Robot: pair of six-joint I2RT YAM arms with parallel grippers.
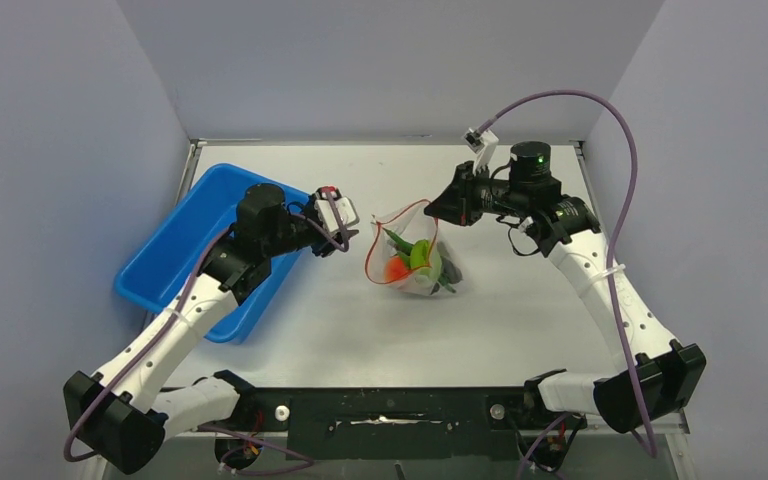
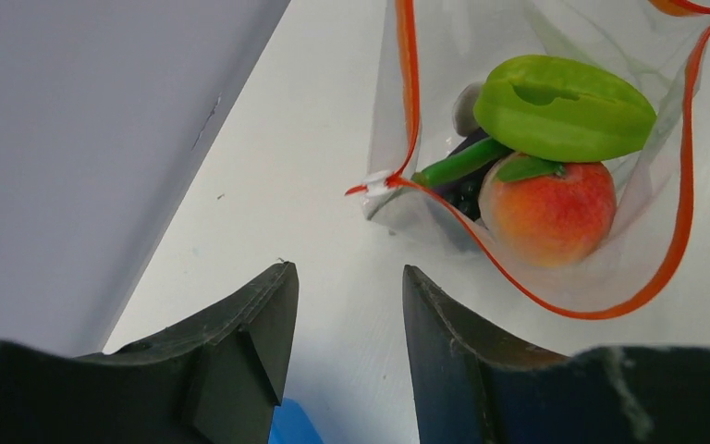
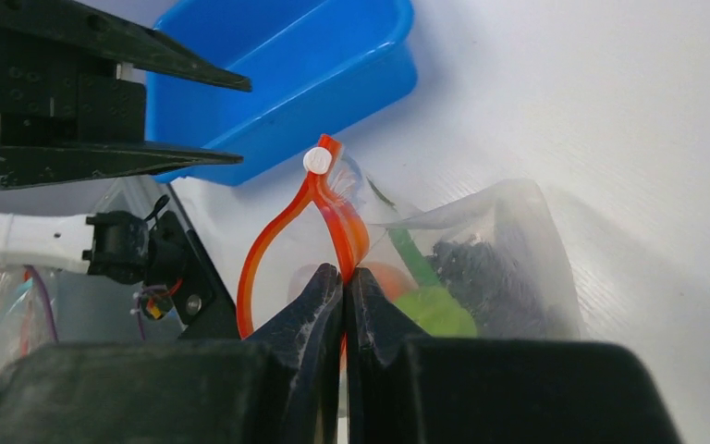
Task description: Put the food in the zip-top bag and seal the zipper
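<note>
The clear zip-top bag [image 1: 438,268] lies mid-table with its mouth open toward the left. Inside it are the orange-red fruit [image 2: 547,208], the lime-green fruit [image 2: 564,106], the green pod [image 2: 462,162], the dark grape bunch [image 3: 481,277] and the pale disc [image 2: 465,106]. The red zipper [image 1: 372,262] forms an open loop, with a white slider [image 3: 316,160] at one end. My right gripper [image 1: 436,209] is shut on the zipper strip [image 3: 273,231] at the bag's far end and holds it up. My left gripper [image 2: 348,270] is open and empty, just left of the bag's mouth.
A blue tray [image 1: 175,250] sits at the left under my left arm, and it shows in the right wrist view [image 3: 277,65] behind the bag. The grey walls close in the table at the left, back and right.
</note>
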